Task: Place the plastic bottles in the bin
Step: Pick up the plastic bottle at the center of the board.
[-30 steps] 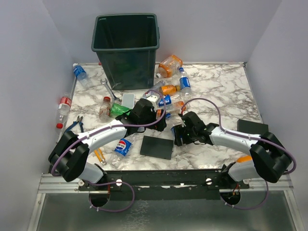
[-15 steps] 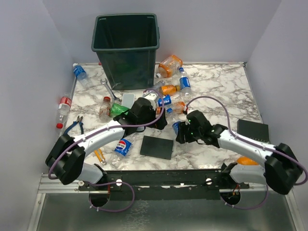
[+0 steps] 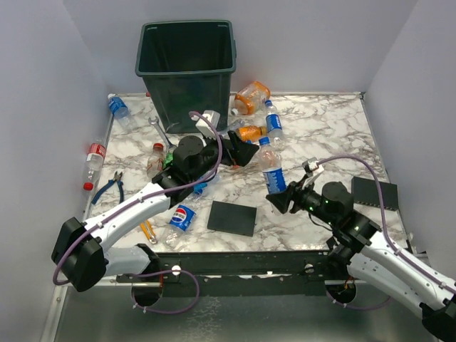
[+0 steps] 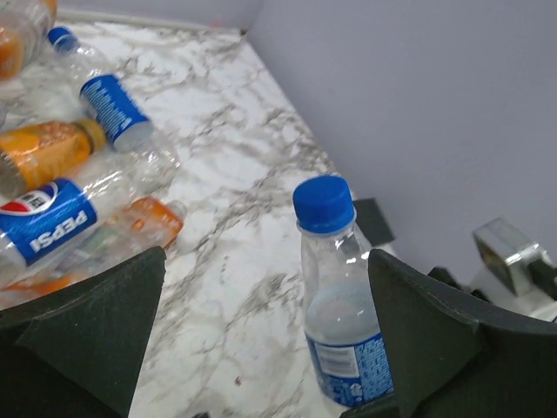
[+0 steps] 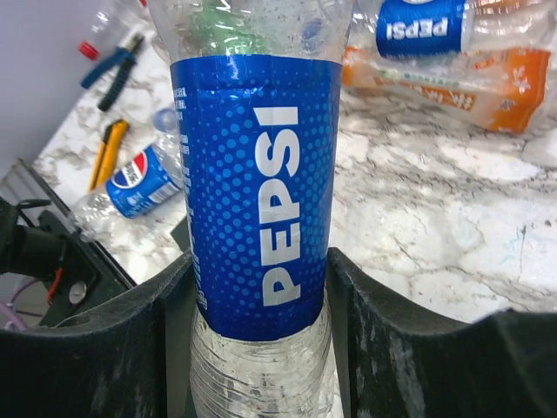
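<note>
Blue-labelled Pepsi bottle [image 3: 271,171] gripped by the right gripper [image 3: 279,201], whose fingers press on its lower half from both sides. Its long axis is near vertical, with the blue cap uppermost. The bottle is held over the near right part of the table [image 3: 328,135], well apart from the bin [image 3: 187,100] at the far edge. The left gripper [image 3: 242,153], fingers spread wide and empty, reaches toward the upper, capped end of the held bottle. The table top is white marble with grey veins, enclosed by plain pale walls [image 3: 399,50]. A black plate [image 3: 231,217] lies near the front edge. One second earlier the right gripper was low at the table with wider fingers, and the left gripper sat nearer the plate.
</note>
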{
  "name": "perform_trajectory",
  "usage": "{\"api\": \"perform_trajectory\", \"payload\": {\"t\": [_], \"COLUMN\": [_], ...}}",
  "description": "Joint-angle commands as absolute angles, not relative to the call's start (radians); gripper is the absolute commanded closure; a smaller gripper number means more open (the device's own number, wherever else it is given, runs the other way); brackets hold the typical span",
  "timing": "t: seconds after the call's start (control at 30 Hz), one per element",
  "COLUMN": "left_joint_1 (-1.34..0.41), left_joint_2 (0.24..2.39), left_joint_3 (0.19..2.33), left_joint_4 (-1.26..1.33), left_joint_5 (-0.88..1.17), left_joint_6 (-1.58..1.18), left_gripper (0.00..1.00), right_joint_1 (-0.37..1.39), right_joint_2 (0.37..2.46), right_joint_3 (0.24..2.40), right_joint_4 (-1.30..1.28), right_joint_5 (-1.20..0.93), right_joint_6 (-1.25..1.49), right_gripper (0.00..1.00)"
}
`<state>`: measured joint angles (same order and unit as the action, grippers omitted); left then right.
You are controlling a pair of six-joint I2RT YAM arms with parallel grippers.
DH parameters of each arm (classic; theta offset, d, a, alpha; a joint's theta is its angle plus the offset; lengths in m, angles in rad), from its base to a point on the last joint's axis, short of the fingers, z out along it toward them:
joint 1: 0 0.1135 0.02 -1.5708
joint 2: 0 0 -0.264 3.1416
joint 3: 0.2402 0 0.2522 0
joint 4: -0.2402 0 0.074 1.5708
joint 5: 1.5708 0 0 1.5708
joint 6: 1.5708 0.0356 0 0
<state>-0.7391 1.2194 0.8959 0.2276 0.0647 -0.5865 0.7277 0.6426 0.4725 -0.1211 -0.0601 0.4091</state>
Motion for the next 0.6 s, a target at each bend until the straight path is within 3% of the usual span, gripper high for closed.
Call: {"api": "perform_trajectory", "payload": {"t": [0.0, 0.43, 0.57], "left_joint_1": [-0.722, -0.703, -0.706], "left_joint_2": [1.221, 1.416, 1.443], "left_joint_3": [0.91, 1.049, 1.063], "left_joint_4": [0.458, 0.626, 0.626], "left_joint_5": [0.113, 0.439, 0.493], "left_joint_6": [-0.745, -0.931, -0.93], "left_gripper": [0.01, 0.01, 0.11], "right_joint_1": [0.734, 0.735, 0.733], "right_joint_2": [0.547, 0.492, 0.51], "right_joint_3": [0.416, 0.358, 0.366], "right_joint_4": [-0.008, 0.124, 0.13], "right_joint_5": [-0.105, -0.139, -0.139], "right_joint_6": [0.39, 0.387, 0.385], "right_gripper": [0.61, 0.63, 0.63]}}
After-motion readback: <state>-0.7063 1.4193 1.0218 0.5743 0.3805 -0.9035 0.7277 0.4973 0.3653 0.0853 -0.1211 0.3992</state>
